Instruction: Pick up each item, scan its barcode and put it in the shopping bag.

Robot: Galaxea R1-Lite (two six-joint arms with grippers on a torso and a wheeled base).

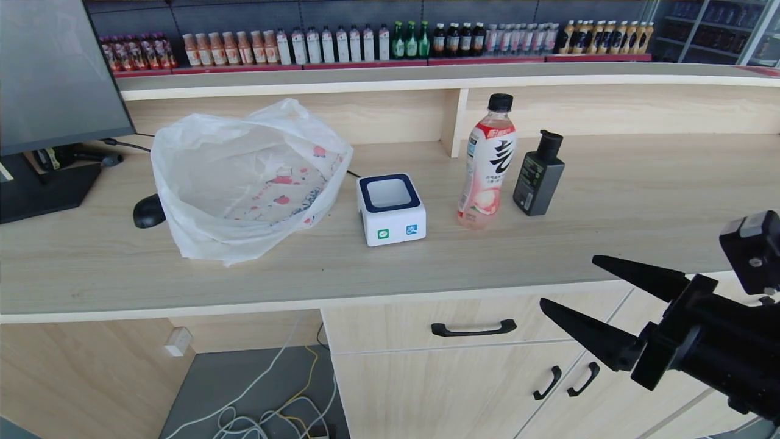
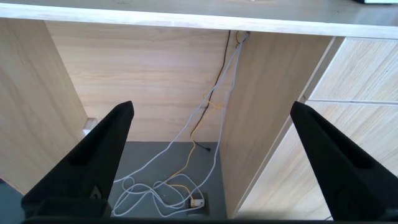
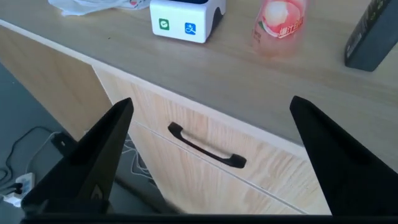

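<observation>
The pink bottle (image 1: 487, 174) and dark pump bottle (image 1: 538, 178) are seen upright right of the scanner (image 1: 391, 210), the shopping bag (image 1: 244, 183) left of it, while the right gripper (image 1: 568, 280), before the near edge of the counter (image 1: 640, 207), and the left gripper (image 2: 211, 109) are held wide open, empty.

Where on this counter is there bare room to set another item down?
Widest free patch: the counter to the right of the dark pump bottle. Also bare: the front strip between the counter's edge and the scanner and pink bottle. Crowded: the left end, where the shopping bag, mouse and monitor sit close together.
</observation>
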